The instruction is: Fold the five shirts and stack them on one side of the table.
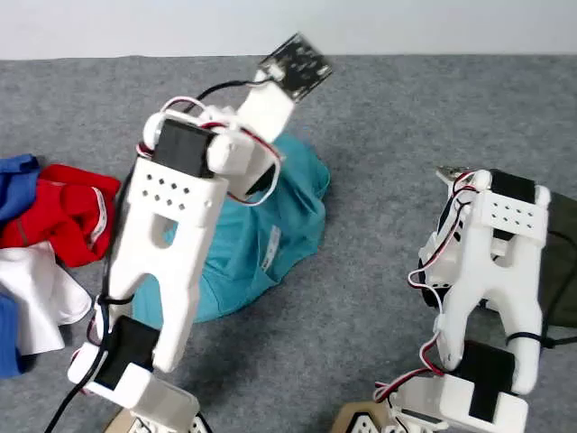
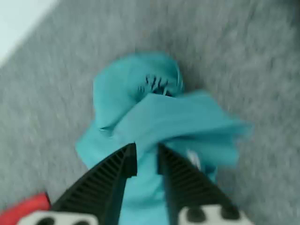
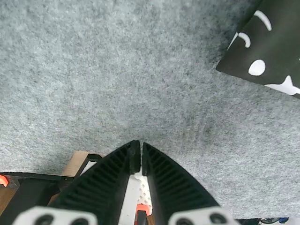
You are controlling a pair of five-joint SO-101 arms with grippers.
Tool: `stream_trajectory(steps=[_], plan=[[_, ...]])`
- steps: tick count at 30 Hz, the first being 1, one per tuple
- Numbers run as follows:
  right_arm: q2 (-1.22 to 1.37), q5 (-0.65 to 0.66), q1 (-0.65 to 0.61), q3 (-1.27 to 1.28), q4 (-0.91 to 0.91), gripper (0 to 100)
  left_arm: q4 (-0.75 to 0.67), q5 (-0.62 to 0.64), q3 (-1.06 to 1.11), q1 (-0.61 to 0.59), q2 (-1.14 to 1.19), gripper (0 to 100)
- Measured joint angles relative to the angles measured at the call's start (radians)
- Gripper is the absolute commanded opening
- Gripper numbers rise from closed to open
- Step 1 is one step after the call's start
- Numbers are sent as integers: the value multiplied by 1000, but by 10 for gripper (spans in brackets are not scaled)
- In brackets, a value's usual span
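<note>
The left gripper (image 2: pixel 146 152) is slightly open and empty above the teal shirt (image 2: pixel 154 108), which lies crumpled mid-mat (image 1: pixel 388 126). A red shirt (image 1: pixel 68 212), white shirt (image 1: pixel 36 289) and blue shirt (image 1: pixel 13 180) are heaped at the left edge. The right gripper (image 3: pixel 141 147) hangs closed and empty, near the dark shirt (image 3: pixel 269 42) on the right.

1. The teal shirt (image 1: pixel 302 194) is unfolded and crumpled into a loose mound.
2. The red shirt (image 1: pixel 68 212) lies bunched, well left of the teal shirt.
3. The white shirt (image 1: pixel 36 284) is rumpled, also left of it, touching the red.
4. The blue shirt (image 1: pixel 16 180) sits farther left, beyond the red.
5. The black shirt (image 3: pixel 269 42) is white-printed and flat, well right of the teal shirt.
</note>
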Motion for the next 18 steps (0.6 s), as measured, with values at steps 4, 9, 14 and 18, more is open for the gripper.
stream_trajectory(steps=[4,9,14,18], plan=[[0,0,0,0,0,14,3,-14,103,-84,-3,153],[-38,0,-2,0,0,14,5,-58,140,-210,-26,153],[-161,0,-133,0,0,14,5,-84,144,-370,-169,144],[-224,0,-348,0,0,18,6,-92,149,-552,-272,144]])
